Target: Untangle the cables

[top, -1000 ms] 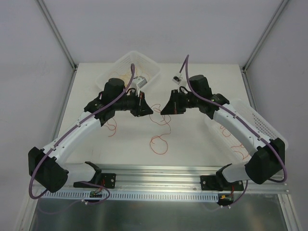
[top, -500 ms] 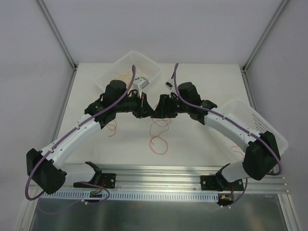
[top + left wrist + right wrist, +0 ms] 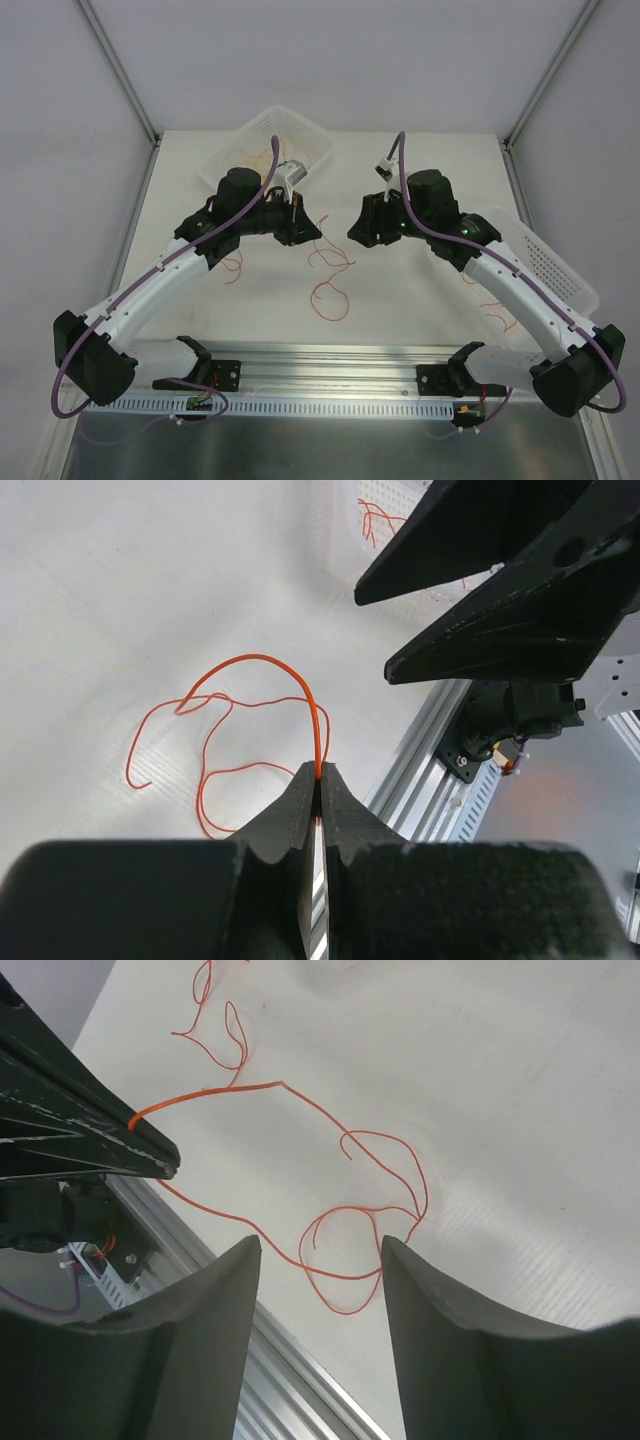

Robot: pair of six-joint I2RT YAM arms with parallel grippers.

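Observation:
My left gripper [image 3: 306,228] is shut on a thin orange cable [image 3: 262,659], partway along it. The strand rises from the closed tips [image 3: 320,771], arcs left and drops to the table. From there it runs into curly loops [image 3: 316,294] lying between the two arms. My right gripper [image 3: 356,232] hovers open over those loops [image 3: 345,1215], and nothing sits between its fingers [image 3: 320,1244]. The right wrist view shows the left gripper's fingers [image 3: 120,1145] with the cable running out of them on both sides. A separate red cable [image 3: 233,268] lies beside the left arm.
A clear plastic basket [image 3: 303,137] at the back left holds orange cables. A second white basket [image 3: 562,272] lies under the right arm with red cables [image 3: 497,315] in it. An aluminium rail [image 3: 330,360] runs along the table's near edge.
The right gripper went from shut to open. It swung in close to the left gripper, then drew back to the right. The left gripper stayed shut on the cable.

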